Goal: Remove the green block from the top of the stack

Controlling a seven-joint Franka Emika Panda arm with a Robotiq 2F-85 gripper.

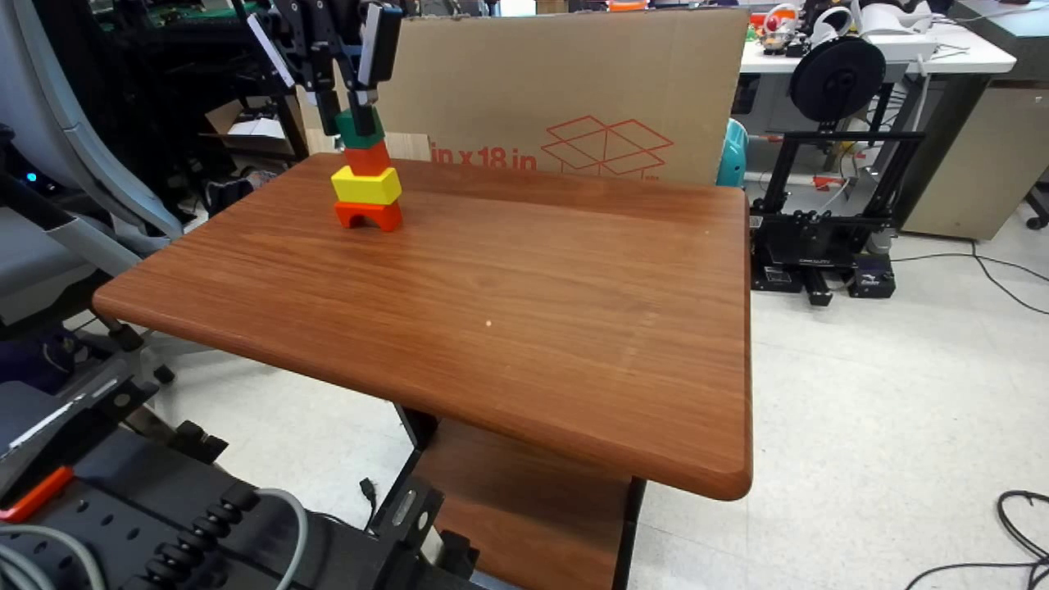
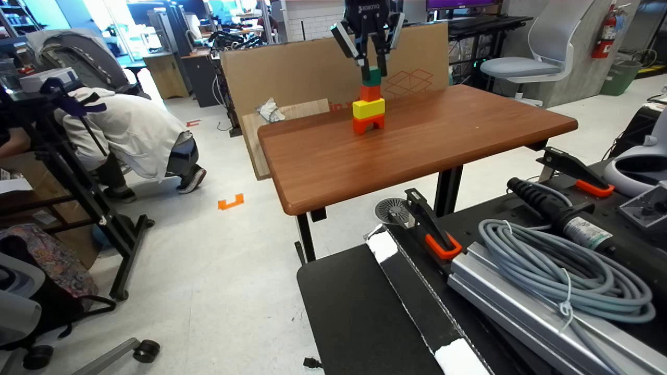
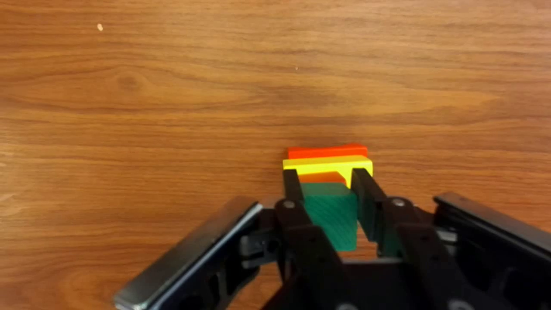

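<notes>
My gripper (image 3: 326, 181) straddles the green block (image 3: 333, 221), one finger left, one right; they clamp it. The block sits atop the stack (image 1: 366, 188), far left on the table (image 1: 541, 287).

The stack (image 1: 367, 178) stands on the table (image 1: 524, 303), upper left of frame in an exterior view. Downward: top block (image 1: 361, 129), second block (image 1: 367, 159), third block (image 1: 367, 189), bottom block (image 1: 369, 211). The top block lies between the fingers (image 3: 366, 191) of the gripper (image 3: 326, 172); they clamp it. Wrist view: the stack right of and below frame centre. Both exterior views: cardboard box (image 1: 524, 78) behind the table. In an exterior view, chair (image 1: 49, 115) left of the table, printer (image 1: 819, 225) right of it. In an exterior view, person (image 2: 138, 130) left of the table; cable coil (image 2: 578, 281) across a bar (image 2: 484, 273), lower right.
</notes>
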